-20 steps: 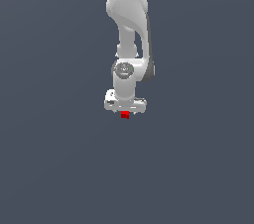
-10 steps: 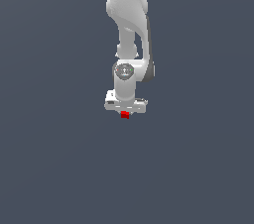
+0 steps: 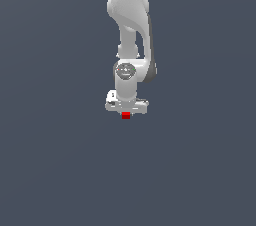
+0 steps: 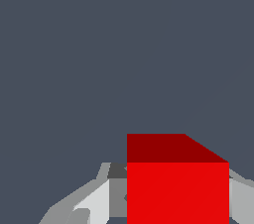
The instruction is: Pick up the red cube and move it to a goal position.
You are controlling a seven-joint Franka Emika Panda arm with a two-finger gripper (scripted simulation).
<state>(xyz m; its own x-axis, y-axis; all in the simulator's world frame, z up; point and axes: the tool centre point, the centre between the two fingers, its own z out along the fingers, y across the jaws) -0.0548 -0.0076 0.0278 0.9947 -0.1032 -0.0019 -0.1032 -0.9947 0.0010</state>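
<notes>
The red cube [image 3: 126, 115] shows as a small bright block just under the white gripper [image 3: 126, 112], which hangs from the arm in the middle of the exterior view. The gripper is shut on the cube. In the wrist view the red cube [image 4: 177, 188] fills the space between the grey-white fingers [image 4: 94, 203], one on each side, with its darker side face showing. I cannot tell from either view whether the cube rests on the grey surface or is held above it.
A plain, dark grey surface [image 3: 60, 170] spreads all around the arm in both views. The white arm [image 3: 129, 15] comes down from the upper edge of the exterior view. No other object shows.
Hardly anything differs: the gripper and the cube between its fingers stay at almost the same spot, perhaps a touch higher.
</notes>
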